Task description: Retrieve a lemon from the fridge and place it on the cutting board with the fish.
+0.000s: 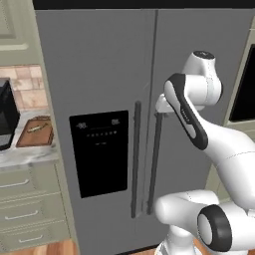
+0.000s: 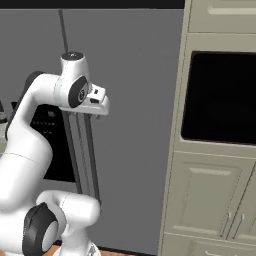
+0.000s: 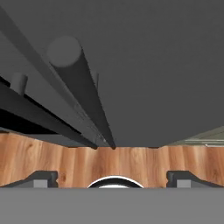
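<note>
Kitchen: one fridge (image 1: 99, 74), two handles (image 1: 135, 159).

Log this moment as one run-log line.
phase: reaching fridge handle | doors: closed | gripper: open, empty | fish: on cutting board

A plain grey fridge (image 1: 99, 64) stands with two dark charcoal bar handles (image 1: 135, 159) and a glossy black dispenser panel (image 1: 99, 154) marked with faint white symbols. Pale green cabinets (image 1: 30, 199), with silver drawer pulls, flank it; the counter (image 1: 25, 155) is mottled white-grey. A reddish-brown board (image 1: 35, 133) with a darker rim carries a greenish-yellow fish (image 1: 36, 128), beside a black machine (image 1: 7, 114). Wall tiles (image 1: 25, 84) are beige and tan. The arm (image 1: 199, 114) is white with dark joints. The oven (image 2: 220, 97) window is black. The floor (image 3: 109, 162) is streaked orange-brown wood.
</note>
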{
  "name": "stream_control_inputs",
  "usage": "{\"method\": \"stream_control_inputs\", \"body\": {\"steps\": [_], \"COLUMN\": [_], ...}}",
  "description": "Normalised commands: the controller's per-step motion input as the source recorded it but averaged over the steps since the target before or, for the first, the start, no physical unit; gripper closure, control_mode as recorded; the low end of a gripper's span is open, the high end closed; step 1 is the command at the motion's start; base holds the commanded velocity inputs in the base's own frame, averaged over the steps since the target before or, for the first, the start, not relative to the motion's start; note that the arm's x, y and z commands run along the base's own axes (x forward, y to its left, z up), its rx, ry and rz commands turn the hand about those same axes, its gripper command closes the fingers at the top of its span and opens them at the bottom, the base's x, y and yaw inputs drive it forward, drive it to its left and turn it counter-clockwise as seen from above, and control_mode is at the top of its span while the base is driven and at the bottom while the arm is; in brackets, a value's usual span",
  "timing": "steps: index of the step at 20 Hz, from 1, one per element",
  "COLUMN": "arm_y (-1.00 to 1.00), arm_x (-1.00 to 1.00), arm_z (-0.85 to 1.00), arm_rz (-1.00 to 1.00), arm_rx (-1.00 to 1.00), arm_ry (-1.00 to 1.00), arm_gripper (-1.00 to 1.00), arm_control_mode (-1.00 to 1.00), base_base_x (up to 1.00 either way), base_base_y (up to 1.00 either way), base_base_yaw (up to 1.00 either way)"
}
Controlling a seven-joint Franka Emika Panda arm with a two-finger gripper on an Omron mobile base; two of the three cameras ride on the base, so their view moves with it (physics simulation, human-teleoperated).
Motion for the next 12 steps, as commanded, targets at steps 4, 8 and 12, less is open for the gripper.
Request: {"method": "stream_control_inputs", "body": {"steps": [4,8,12], "arm_y": [0.00,0.00,0.00], "arm_x": [0.00,0.00,0.00], "arm_z": [0.00,0.00,0.00], "arm_rz": [0.00,0.00,0.00], "arm_rx": [0.00,0.00,0.00], "arm_ry": [0.00,0.00,0.00], "arm_gripper": [-1.00,-1.00,-1.00], "arm_control_mode": [1.00,1.00,1.00], "base_base_x": [-0.11,-0.51,-0.64], "base_base_y": [0.40,0.26,0.15], "base_base_yaw": [0.00,0.00,0.00]}}
